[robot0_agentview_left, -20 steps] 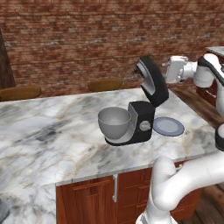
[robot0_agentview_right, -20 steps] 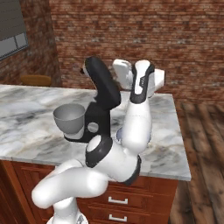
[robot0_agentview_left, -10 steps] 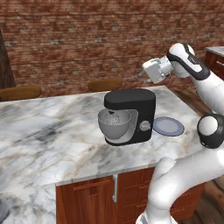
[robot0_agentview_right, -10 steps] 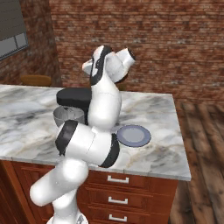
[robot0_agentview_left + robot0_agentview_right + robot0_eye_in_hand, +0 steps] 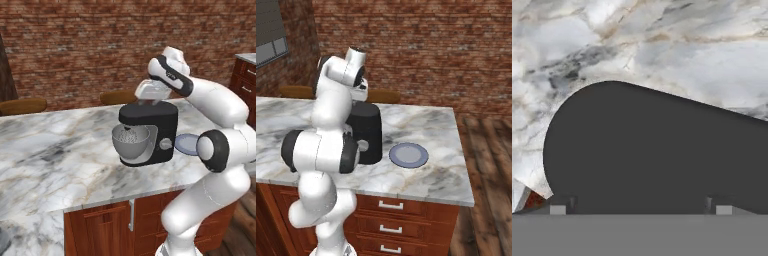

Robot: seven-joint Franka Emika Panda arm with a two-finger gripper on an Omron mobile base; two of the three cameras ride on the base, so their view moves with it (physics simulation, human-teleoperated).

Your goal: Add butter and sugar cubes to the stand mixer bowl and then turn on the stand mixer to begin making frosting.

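Note:
The stand mixer [image 5: 152,134] stands mid-counter, black and boxy, with its head lowered over the stand mixer bowl [image 5: 131,142]. A grey side knob [image 5: 165,144] faces me. My gripper [image 5: 145,101] hangs just above the mixer's head, pointing down at it. In the hand view the black head [image 5: 657,150] lies right under my gripper [image 5: 640,206], whose fingertips [image 5: 558,207] stand wide apart, open, with nothing between them. From the right the mixer [image 5: 368,132] sits partly behind my arm. The butter and the sugar cubes are hidden.
A flat grey-blue plate [image 5: 186,143] [image 5: 408,154] lies bare on the marble counter [image 5: 60,155] just right of the mixer. Wooden chair backs [image 5: 22,106] rise behind the counter's far edge, before a brick wall. Drawers sit below the counter front.
The mixer's head, tilted up a second ago, is now down over the bowl. My arm has swung left from beside the mixer to above its head, and the gripper has opened wider.

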